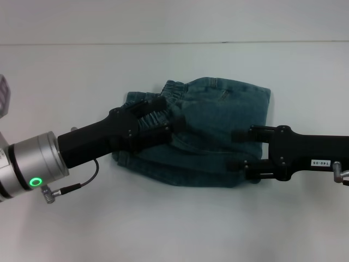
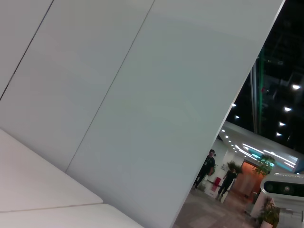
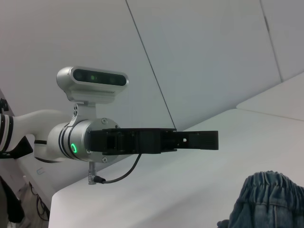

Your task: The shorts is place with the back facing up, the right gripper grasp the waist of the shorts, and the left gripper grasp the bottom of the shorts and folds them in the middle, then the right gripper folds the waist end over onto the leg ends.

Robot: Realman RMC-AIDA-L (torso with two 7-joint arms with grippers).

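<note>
The blue-green denim shorts lie folded in a compact bundle at the middle of the white table. Their gathered elastic waist shows at the bundle's far left, and again in the right wrist view. My left gripper, on its silver cuff with the green light, reaches in from the left. It is open, its fingers spread above the bundle's left part. The right wrist view shows this left gripper side-on, holding nothing. My right gripper, on the black labelled arm, is open over the bundle's right front part.
A thin black cable hangs under the left cuff. A thin seam crosses the table's far part. The left wrist view shows wall panels and a dark hall beyond.
</note>
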